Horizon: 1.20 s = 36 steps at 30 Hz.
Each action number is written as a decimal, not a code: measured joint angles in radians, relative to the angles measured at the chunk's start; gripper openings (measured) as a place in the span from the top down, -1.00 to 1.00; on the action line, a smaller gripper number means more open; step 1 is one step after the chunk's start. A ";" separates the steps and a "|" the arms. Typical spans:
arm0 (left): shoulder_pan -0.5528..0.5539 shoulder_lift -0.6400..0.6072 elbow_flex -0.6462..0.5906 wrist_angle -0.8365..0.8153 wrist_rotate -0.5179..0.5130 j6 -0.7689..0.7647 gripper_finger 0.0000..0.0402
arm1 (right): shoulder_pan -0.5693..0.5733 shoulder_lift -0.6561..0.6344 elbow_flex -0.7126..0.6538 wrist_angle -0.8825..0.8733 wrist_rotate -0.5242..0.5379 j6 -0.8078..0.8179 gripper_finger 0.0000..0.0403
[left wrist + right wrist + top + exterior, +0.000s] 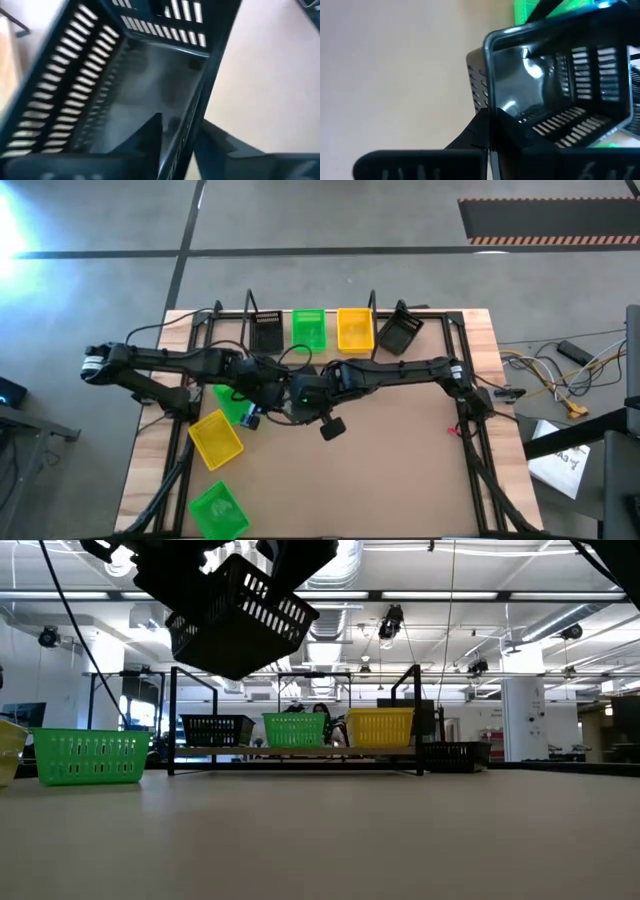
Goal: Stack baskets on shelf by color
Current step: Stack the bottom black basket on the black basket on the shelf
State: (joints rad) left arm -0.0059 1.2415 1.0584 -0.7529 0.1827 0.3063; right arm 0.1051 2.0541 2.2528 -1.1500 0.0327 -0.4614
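Two claws of mine, left gripper [175, 145] and right gripper [492, 125], clamp the black perforated plastic basket [238, 615] aloft mid-table; release one, then lower level onto the light-wood shelf [300, 752].

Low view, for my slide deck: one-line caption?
Black basket held above the table; black, green and yellow baskets line the shelf behind.

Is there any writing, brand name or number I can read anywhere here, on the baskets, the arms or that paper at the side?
None can be read.
Paper sheet beside the table: dark handwriting-like marks, too small and blurred to read.
Held black basket, shelf baskets, both arms: no label or number is clearly readable.
Striped floor mat: orange-and-white hazard stripes only, no words.
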 joint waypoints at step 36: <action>0.427 0.200 0.355 -0.020 -0.350 -0.933 1.00 | 0.022 -0.596 -0.525 0.115 0.361 0.480 0.69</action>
State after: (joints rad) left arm 0.4207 1.4416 1.4135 -0.7730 -0.1676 -0.6265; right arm 0.1272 1.4579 1.7274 -1.0348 0.3935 0.0183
